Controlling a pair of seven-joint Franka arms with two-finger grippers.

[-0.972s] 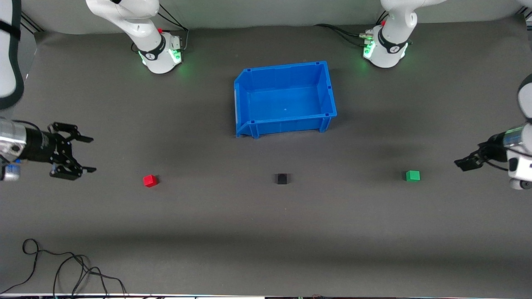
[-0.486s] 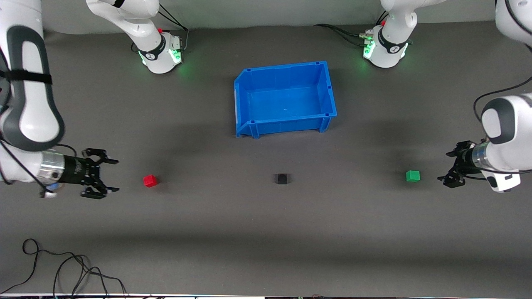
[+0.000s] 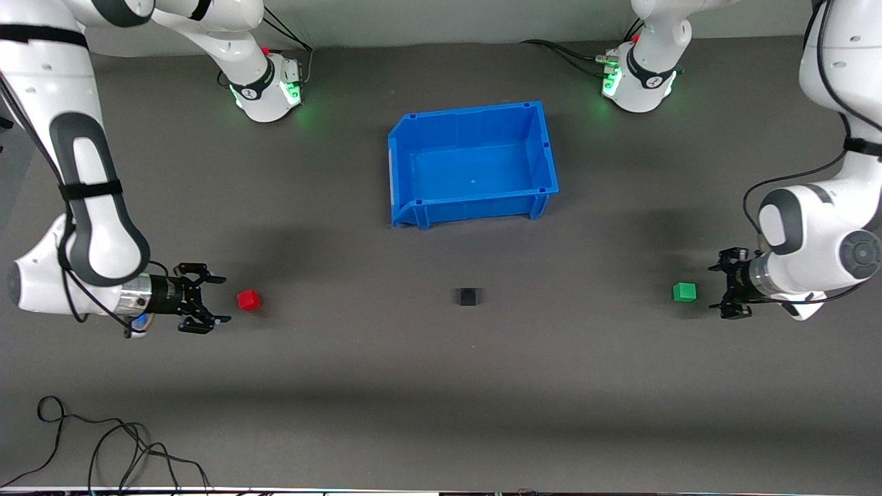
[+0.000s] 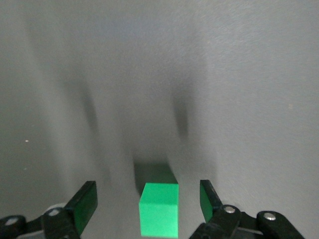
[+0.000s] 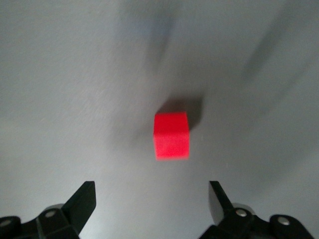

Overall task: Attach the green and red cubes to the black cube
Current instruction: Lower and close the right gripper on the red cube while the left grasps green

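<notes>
Red cube [image 3: 249, 300], green cube [image 3: 684, 291], black cube [image 3: 467, 296]: three

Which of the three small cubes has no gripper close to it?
The black cube, the middle one, in front of the blue bin. The open right gripper is beside the red cube, the open left gripper beside the green cube.

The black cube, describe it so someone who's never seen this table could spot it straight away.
Find the blue bin mid-table; nearer the front camera than it runs a row of three small cubes. The black cube is the middle one, between the red cube and the green cube, alone with no gripper near.
</notes>
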